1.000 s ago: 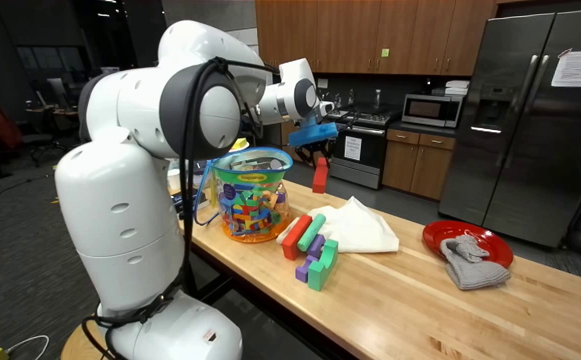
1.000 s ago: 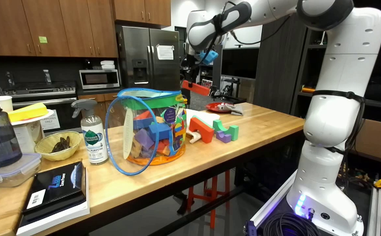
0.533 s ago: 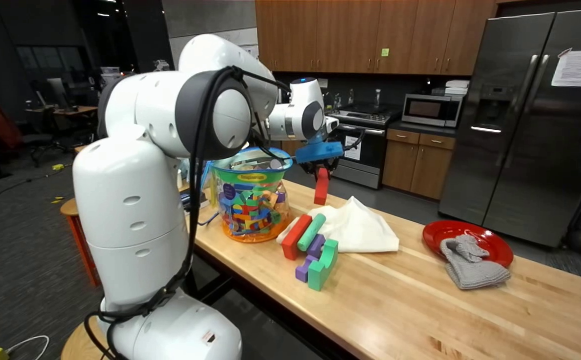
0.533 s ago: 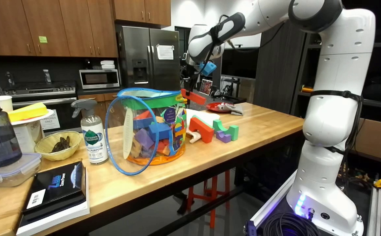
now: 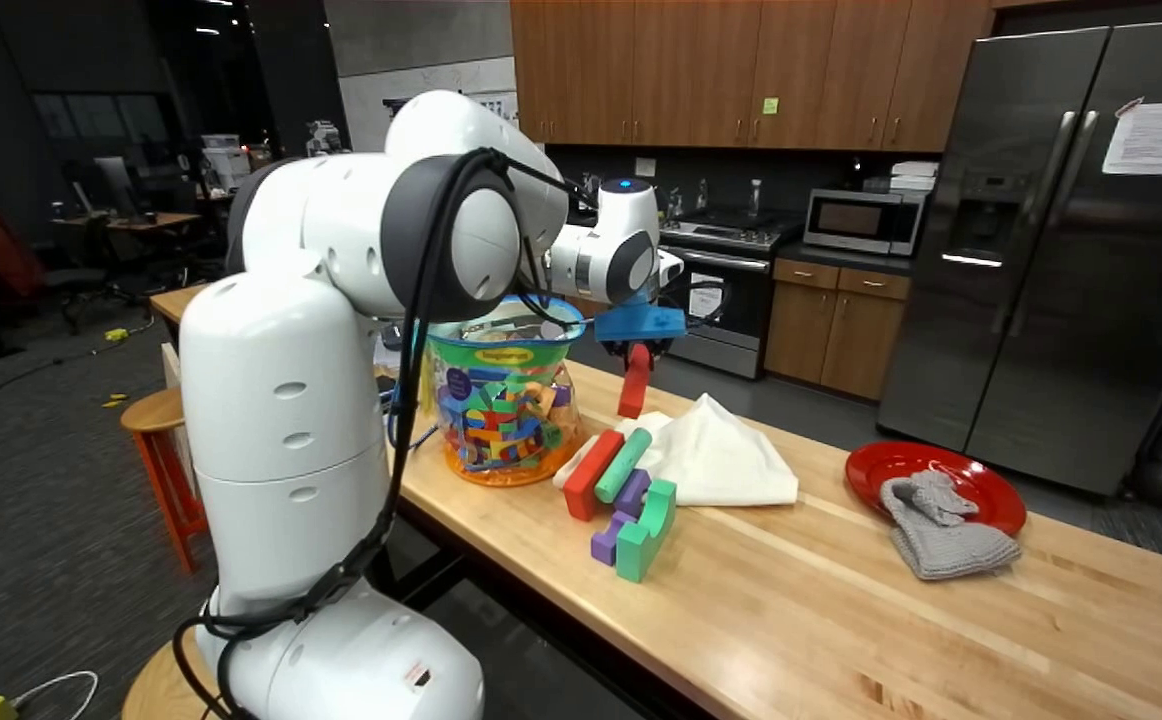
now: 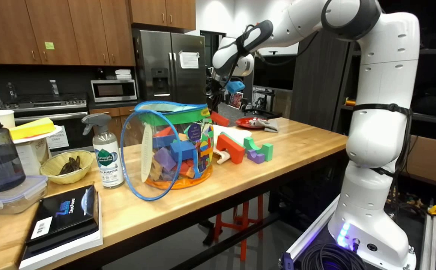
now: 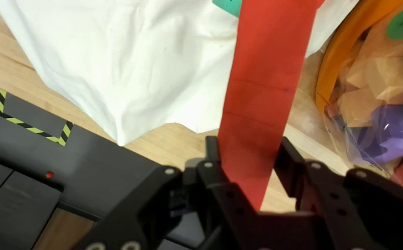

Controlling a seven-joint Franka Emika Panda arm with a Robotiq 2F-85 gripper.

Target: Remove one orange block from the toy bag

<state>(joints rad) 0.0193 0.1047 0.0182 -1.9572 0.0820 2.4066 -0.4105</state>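
Well, the gripper (image 7: 251, 150) is clamped on a long red block (image 7: 264, 86), its fingers (image 7: 212, 147) against either side, and the block hangs tilted in the air just beside the toy bag (image 5: 546, 354). That see-through bag stands upright on the wooden table (image 5: 841, 620), multicoloured toy blocks (image 6: 188, 150) showing inside. Near it, another red block (image 5: 593, 476) sits clustered with green blocks (image 5: 633, 552) and purple blocks (image 5: 604, 543) by a white cloth (image 5: 726, 462).

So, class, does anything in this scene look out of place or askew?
The grey knitted item looks askew: it lies partly on the red plate and partly on the table. Also, the block in the gripper looks red, though the task names an orange one.
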